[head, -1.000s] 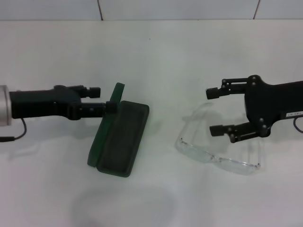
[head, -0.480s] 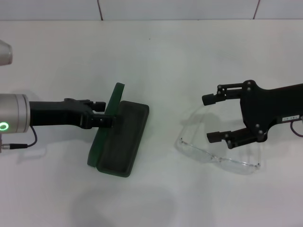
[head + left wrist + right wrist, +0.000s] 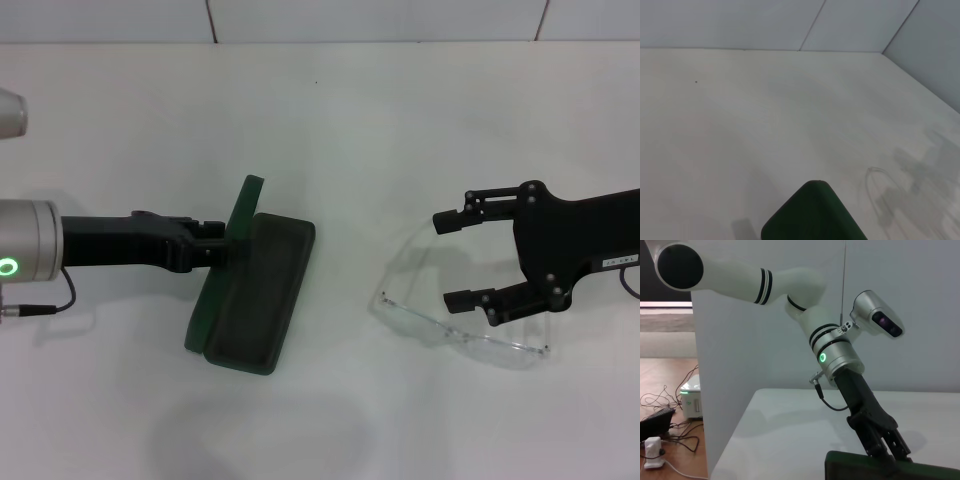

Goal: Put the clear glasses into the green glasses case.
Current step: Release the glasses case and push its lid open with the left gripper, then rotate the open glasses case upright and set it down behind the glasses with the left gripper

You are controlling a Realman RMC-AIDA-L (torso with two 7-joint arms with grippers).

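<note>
The green glasses case (image 3: 255, 300) lies open left of centre in the head view, its lid standing up along the left side. My left gripper (image 3: 224, 242) reaches in from the left and is closing on the upper part of that lid. The right wrist view shows the same gripper from the other side, with the case (image 3: 890, 469) at the bottom edge. The clear glasses (image 3: 470, 340) rest on the table to the right, arms unfolded and pointing away from me. My right gripper (image 3: 450, 260) hovers open over them, both fingers between the two arms.
The white table (image 3: 330, 120) runs back to a tiled wall. In the left wrist view a corner of the case (image 3: 812, 215) shows, with the glasses (image 3: 874, 182) faint beyond it. A cable hangs from the left arm near the table's left edge.
The left gripper has moved down to the case lid and its fingers have begun to close on it. The right gripper has shifted a little toward me over the glasses, staying open.
</note>
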